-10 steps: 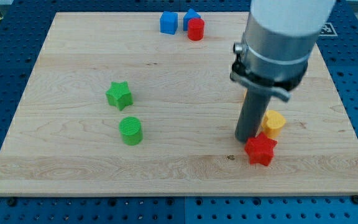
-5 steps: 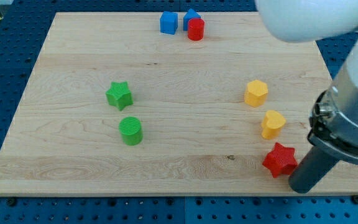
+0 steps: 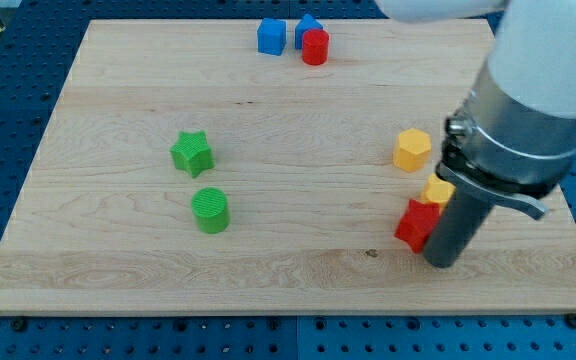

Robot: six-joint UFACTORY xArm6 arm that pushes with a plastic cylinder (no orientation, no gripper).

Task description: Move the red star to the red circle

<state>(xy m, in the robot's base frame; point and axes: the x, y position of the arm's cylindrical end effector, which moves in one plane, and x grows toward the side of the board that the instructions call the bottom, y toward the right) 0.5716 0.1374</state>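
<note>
My tip (image 3: 444,262) against red star (image 3: 415,224)

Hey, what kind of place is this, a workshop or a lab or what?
Probably a robotics lab bench: a wooden board of small coloured blocks sits on a blue perforated table, and my tip is beside the red star.

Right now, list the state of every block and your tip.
red star: touching my tip
my tip: at star's right
yellow heart: partly hidden by rod
yellow hexagon: free
red circle: against blue block
blue cube: free
green star: free
green circle: free
</note>
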